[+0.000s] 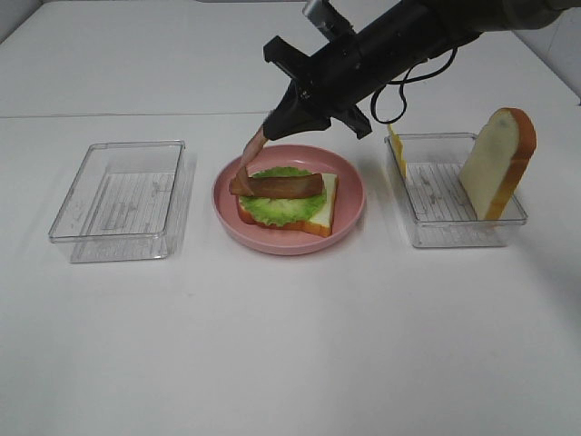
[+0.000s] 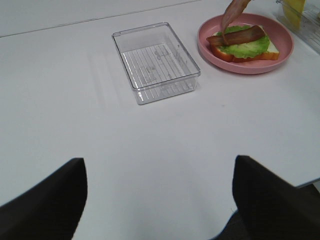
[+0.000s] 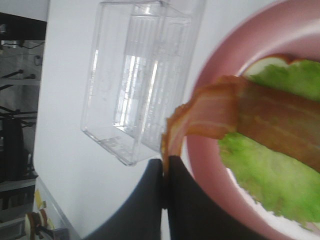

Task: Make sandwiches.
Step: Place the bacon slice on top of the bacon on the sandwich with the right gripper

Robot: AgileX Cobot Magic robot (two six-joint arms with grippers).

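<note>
On the pink plate (image 1: 349,204) lies the open sandwich (image 1: 318,213): one white bread slice, green lettuce (image 1: 281,209) and a bacon strip (image 1: 281,186) flat across it. My right gripper (image 1: 270,125) reaches in from the upper right and is shut on the top end of a second bacon strip (image 1: 251,153). That strip hangs down, its lower end touching the stack's left side. In the right wrist view the shut gripper (image 3: 165,172) pinches this bacon (image 3: 207,115) over the lettuce (image 3: 270,172). My left gripper (image 2: 160,200) stands open above bare table, well short of the plate (image 2: 245,67).
An empty clear tray (image 1: 118,195) stands left of the plate. The clear tray (image 1: 454,227) on the right holds an upright bread slice (image 1: 497,163) leaning at its far end and a yellow cheese slice (image 1: 397,145) at its back left corner.
</note>
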